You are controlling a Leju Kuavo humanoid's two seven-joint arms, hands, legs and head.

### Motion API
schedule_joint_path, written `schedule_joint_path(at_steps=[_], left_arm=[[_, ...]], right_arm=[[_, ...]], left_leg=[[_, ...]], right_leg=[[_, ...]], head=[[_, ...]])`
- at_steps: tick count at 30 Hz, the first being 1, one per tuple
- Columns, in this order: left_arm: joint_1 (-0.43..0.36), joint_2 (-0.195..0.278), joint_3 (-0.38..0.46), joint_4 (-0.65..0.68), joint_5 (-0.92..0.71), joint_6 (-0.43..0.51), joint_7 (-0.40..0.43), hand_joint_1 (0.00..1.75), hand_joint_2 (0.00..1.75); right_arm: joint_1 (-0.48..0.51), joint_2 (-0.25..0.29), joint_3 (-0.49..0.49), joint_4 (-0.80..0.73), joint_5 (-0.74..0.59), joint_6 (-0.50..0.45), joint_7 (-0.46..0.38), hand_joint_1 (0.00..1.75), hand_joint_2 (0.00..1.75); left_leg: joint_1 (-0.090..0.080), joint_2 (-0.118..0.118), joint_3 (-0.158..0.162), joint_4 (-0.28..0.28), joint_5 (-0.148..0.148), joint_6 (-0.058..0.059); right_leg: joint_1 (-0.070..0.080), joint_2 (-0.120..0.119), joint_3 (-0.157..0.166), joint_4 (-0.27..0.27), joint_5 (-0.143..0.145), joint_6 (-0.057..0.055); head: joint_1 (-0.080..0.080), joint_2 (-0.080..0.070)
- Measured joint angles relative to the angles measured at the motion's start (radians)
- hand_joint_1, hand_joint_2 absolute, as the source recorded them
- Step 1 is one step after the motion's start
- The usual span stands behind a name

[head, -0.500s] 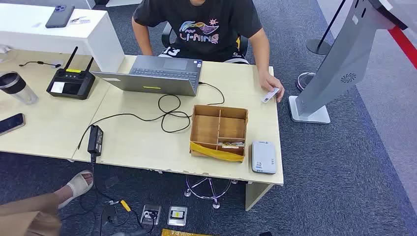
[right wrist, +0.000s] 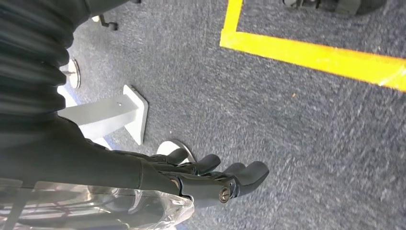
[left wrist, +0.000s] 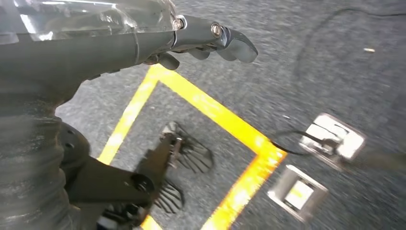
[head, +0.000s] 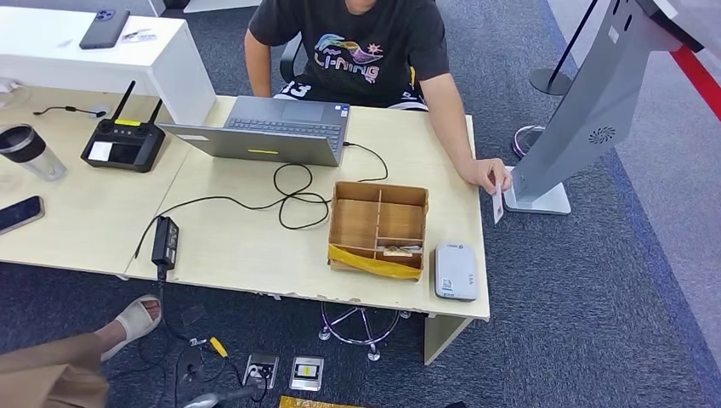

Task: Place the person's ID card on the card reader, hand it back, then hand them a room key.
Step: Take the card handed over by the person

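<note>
a person in a black printed t-shirt (head: 357,51) sits behind the pale wooden desk (head: 246,246). their hand (head: 486,175) is stretched past the desk's right edge and holds a small white id card (head: 497,206), which hangs down from the fingers, just beside the base of the grey slanted kiosk stand (head: 578,119). the card is over the carpet, not on the desk.

the white rectangular card reader (head: 456,271) lies flat near the front right corner of the desk. just beside it, to the left, stands an open brown cardboard box with dividers (head: 379,228); yellow tape runs along its front wall, and in the front right compartment lies something small and flat that i cannot identify.

an open grey laptop (head: 270,129) stands in front of the person, with a black cable (head: 293,191) looping on the desk toward a black power adapter (head: 164,241). on the left part of the desk there are a black remote controller with two antennas (head: 123,143), a dark tumbler with a lid (head: 30,151) and a dark phone (head: 19,213).

the robot's left hand (left wrist: 201,40) hangs over grey carpet with yellow floor tape (left wrist: 225,129); its fingers are stretched out, slightly curved, and hold nothing. the right hand (right wrist: 210,177) also hangs above the carpet, fingers apart and loosely bent, with nothing in them.
</note>
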Motion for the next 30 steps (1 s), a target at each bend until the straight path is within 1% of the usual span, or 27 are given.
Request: schedule_joint_path(at_steps=[5, 10, 15, 17, 26, 30], left_arm=[[-0.039, 0.008, -0.024, 0.000, -0.045, 0.001, 0.002, 0.00, 1.75], [-0.033, 0.007, -0.038, 0.000, -0.025, 0.001, 0.001, 0.00, 1.75], [-0.021, 0.007, -0.039, 0.000, 0.001, -0.001, 0.000, 0.00, 1.75], [-0.020, 0.008, -0.041, 0.000, 0.005, -0.001, 0.005, 0.00, 1.75], [-0.016, 0.022, -0.045, 0.000, 0.061, 0.002, 0.004, 0.00, 1.75], [-0.008, 0.034, -0.045, 0.000, 0.080, 0.002, 0.000, 0.00, 1.75]], right_arm=[[0.016, -0.001, -0.001, 0.000, -0.017, 0.005, -0.004, 0.00, 1.75], [0.033, -0.002, -0.001, 0.000, -0.020, 0.001, -0.007, 0.00, 1.75], [0.050, 0.000, -0.001, 0.000, -0.025, -0.038, -0.024, 0.00, 1.75], [0.053, 0.001, -0.003, 0.000, -0.041, -0.041, -0.033, 0.00, 1.75], [0.010, 0.000, -0.036, 0.000, -0.094, -0.061, -0.111, 0.00, 1.75], [-0.019, 0.000, -0.057, -0.001, -0.110, -0.082, -0.164, 0.00, 1.75]], left_leg=[[0.000, 0.000, 0.000, 0.000, 0.000, 0.000], [0.000, 0.000, 0.000, 0.000, 0.000, 0.000], [0.000, 0.000, 0.000, 0.000, 0.000, 0.000], [0.000, 0.000, 0.000, 0.000, 0.000, 0.000], [0.000, 0.000, 0.000, 0.000, 0.000, 0.000], [0.000, 0.000, 0.000, 0.000, 0.000, 0.000]], right_leg=[[0.000, 0.000, 0.000, 0.000, 0.000, 0.000], [0.000, 0.000, 0.000, 0.000, 0.000, 0.000], [0.000, 0.000, 0.000, 0.000, 0.000, 0.000], [0.000, 0.000, 0.000, 0.000, 0.000, 0.000], [0.000, 0.000, 0.001, 0.000, 0.000, 0.000], [0.000, 0.000, 0.000, 0.000, 0.000, 0.000]], head=[[0.000, 0.000], [0.000, 0.000], [0.000, 0.000], [0.000, 0.000], [0.000, 0.000], [0.000, 0.000]])
